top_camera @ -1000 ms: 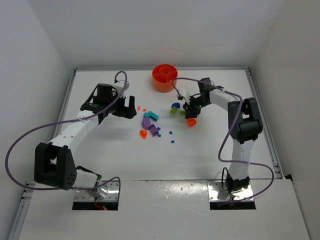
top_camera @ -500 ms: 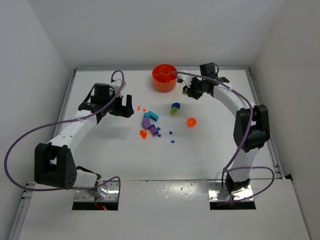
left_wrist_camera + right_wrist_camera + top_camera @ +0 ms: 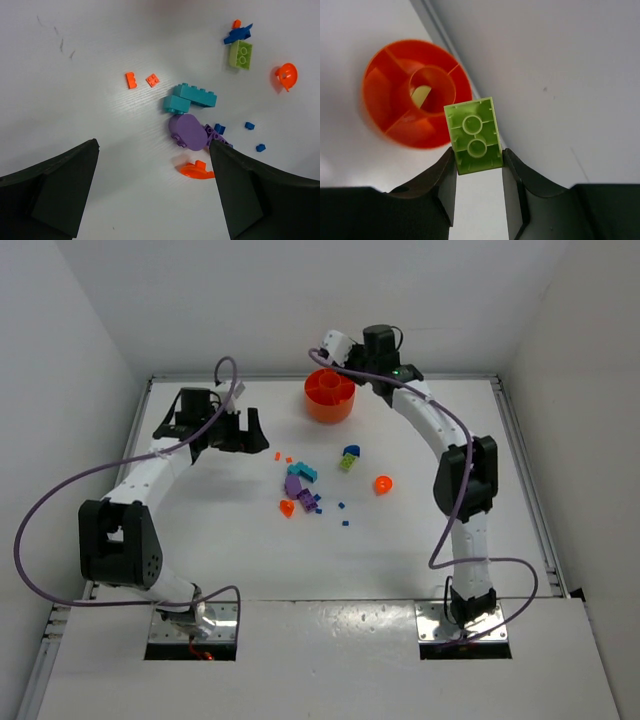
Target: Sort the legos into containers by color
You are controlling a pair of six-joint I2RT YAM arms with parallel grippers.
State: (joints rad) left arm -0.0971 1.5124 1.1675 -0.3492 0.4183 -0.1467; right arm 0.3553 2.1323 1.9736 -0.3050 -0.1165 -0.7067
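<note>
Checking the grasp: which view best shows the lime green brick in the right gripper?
Right wrist view: the lime green brick fills the middle, clamped in the right gripper, underside to camera. Top external shows only that gripper by the orange dish; the brick is indiscernible there. Left wrist misses it.

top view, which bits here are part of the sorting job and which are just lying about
Job: orange dish; green brick in the right gripper; loose teal bricks, purple piece, second green brick, orange round piece, small blue bits.

Just there: purple cables; scuff marks on the table.
</note>
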